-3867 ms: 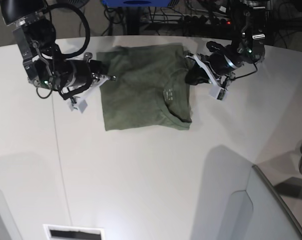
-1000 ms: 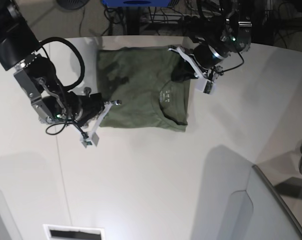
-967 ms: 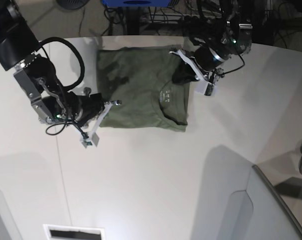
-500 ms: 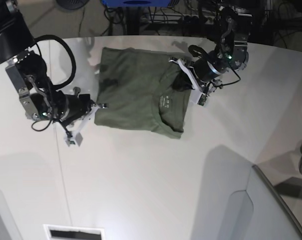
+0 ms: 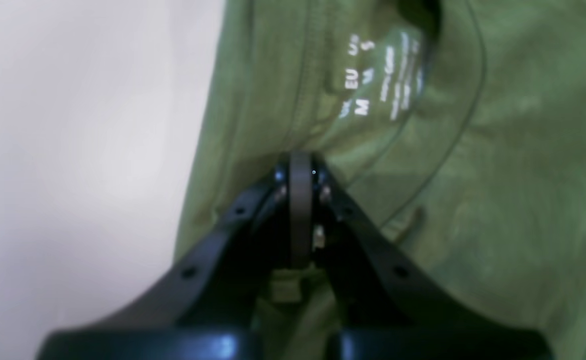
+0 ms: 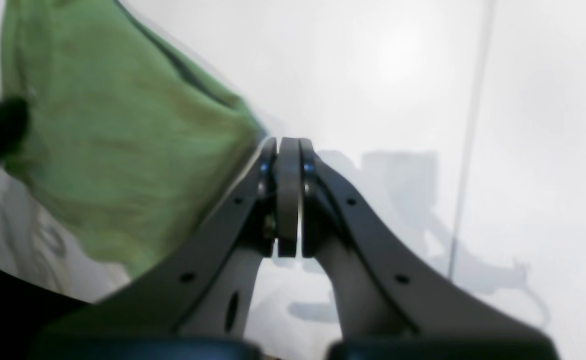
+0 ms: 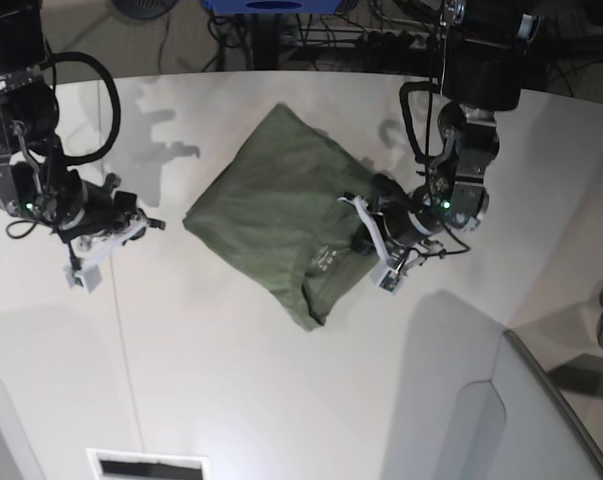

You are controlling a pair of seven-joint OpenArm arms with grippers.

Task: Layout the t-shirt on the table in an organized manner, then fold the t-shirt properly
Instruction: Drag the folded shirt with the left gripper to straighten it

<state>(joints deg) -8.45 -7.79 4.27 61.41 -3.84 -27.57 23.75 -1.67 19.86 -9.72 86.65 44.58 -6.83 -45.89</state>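
The t-shirt has turned diagonal on the bench, the left tool clamped on it near the "EU M" label, while the right tool, pressed together and empty, has let go.

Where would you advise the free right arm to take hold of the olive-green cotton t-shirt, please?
Probably at the pointed corner of the olive-green cotton t-shirt nearest the right gripper, approaching low from that side. That corner lies flat on the white table, opposite the left gripper, whose jaws are shut near the collar.
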